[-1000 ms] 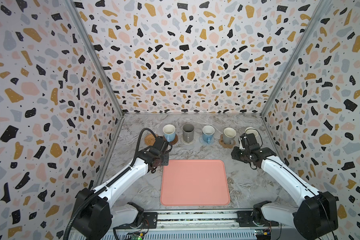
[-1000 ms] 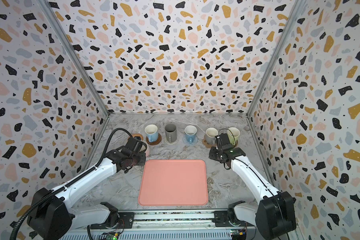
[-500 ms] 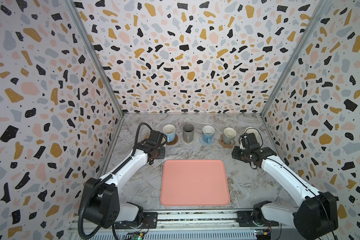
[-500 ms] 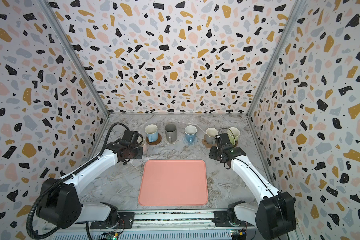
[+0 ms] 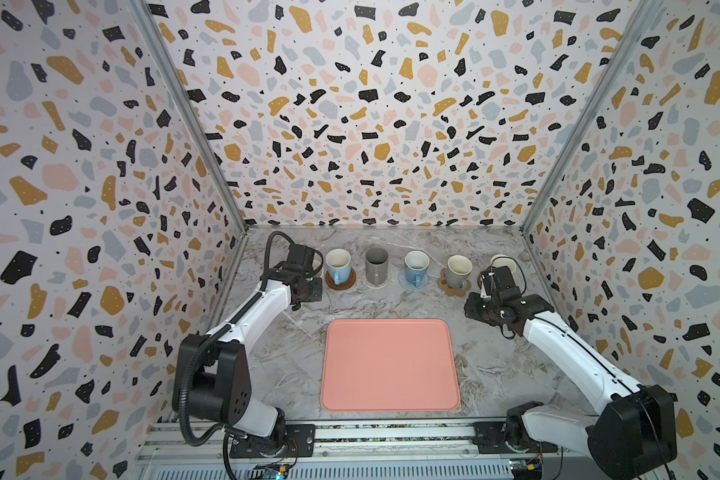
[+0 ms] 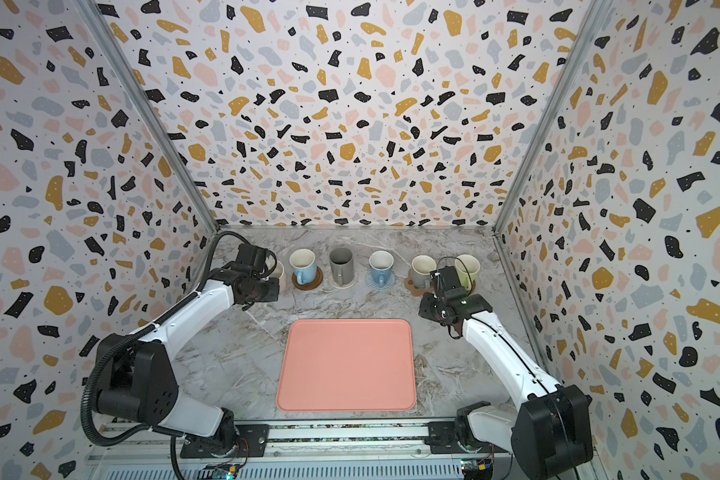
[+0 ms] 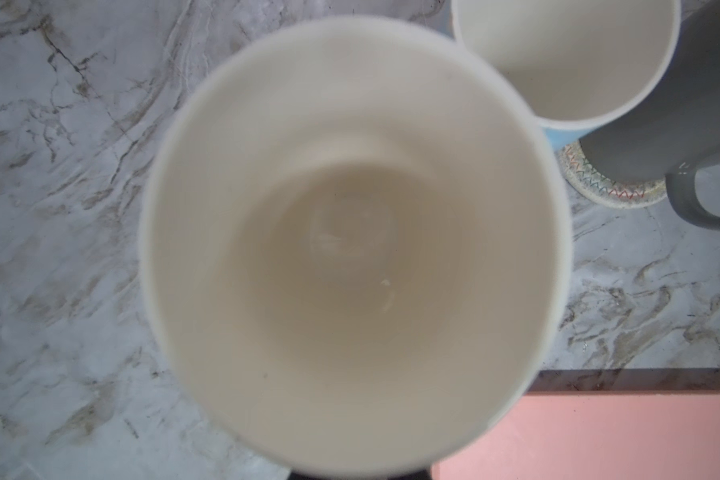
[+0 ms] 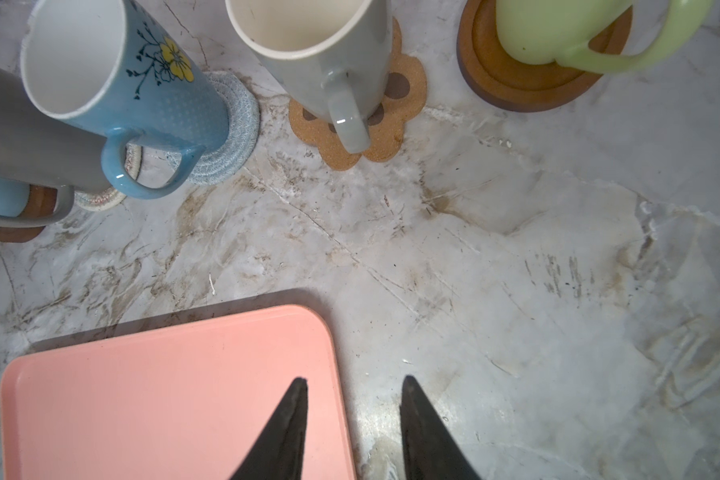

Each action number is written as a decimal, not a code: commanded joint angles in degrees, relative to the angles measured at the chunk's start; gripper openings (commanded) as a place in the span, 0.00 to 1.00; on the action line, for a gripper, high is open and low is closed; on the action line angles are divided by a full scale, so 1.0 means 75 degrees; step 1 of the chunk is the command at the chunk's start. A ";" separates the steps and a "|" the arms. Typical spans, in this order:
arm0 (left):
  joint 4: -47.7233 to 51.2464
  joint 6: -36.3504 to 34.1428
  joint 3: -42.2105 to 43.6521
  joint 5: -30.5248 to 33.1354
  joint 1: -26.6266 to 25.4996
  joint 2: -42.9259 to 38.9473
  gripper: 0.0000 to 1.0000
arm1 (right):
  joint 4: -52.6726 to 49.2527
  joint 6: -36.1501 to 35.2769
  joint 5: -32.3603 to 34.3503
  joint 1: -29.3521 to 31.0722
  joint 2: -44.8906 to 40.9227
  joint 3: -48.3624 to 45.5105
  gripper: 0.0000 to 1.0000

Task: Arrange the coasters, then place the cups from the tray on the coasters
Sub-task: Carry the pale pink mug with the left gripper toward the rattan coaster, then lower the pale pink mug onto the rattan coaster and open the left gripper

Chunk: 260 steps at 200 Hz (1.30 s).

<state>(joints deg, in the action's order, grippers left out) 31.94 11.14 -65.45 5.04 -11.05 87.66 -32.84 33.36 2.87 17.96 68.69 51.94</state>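
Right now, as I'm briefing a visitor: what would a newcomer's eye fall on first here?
Five mugs on coasters line the table's back, from the light-blue mug to the light-green mug. Then the bare salmon-pink tray at the middle, and the left gripper shut on a pale mug at the row's left end.

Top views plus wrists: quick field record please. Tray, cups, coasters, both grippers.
tray: empty
row, left to right: sixth cup; light blue cup on brown disc; dark grey cup on beige woven round; blue cup on light-blue woven round; grey cup on paw coaster; light green cup on second brown disc
sixth cup: cream inside, fills left wrist view; coaster under it not visible
left gripper: shut on sixth cup
right gripper: open, holding nothing
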 commanded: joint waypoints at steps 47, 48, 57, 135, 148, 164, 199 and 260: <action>-0.0574 -0.0441 -0.0842 -0.0303 0.0562 0.0548 0.07 | -0.0367 0.0054 0.0224 -0.0039 -0.0383 0.0341 0.39; -0.0577 -0.0447 -0.0844 -0.0305 0.0572 0.0553 0.07 | -0.0367 0.0065 0.0219 -0.0039 -0.0388 0.0340 0.39; -0.0562 -0.0501 -0.0914 -0.0340 0.0633 0.0641 0.07 | -0.0389 0.0057 0.0235 -0.0039 -0.0413 0.0341 0.39; -0.0372 -0.0912 -0.1442 -0.0569 0.1059 0.1427 0.07 | -0.0483 0.0113 0.0264 -0.0050 -0.0638 0.0185 0.39; -0.0328 -0.1007 -0.1529 -0.0515 0.1115 0.1521 0.07 | -0.0501 0.0119 0.0284 -0.0053 -0.0660 0.0170 0.39; -0.0317 -0.1092 -0.1618 -0.0416 0.1156 0.1589 0.07 | -0.0509 0.0121 0.0288 -0.0063 -0.0681 0.0165 0.40; -0.0280 -0.1162 -0.1851 -0.0513 0.1215 0.1821 0.07 | -0.0516 0.0133 0.0270 -0.0062 -0.0667 0.0138 0.40; -0.0029 -0.1390 -0.2190 -0.0538 0.1274 0.2123 0.07 | -0.0568 0.0134 0.0329 -0.0081 -0.0699 0.0140 0.40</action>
<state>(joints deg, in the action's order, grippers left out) 33.06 2.15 -79.15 1.43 -2.04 103.94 -35.62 33.80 4.36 17.72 64.97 52.56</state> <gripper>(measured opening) 0.166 0.396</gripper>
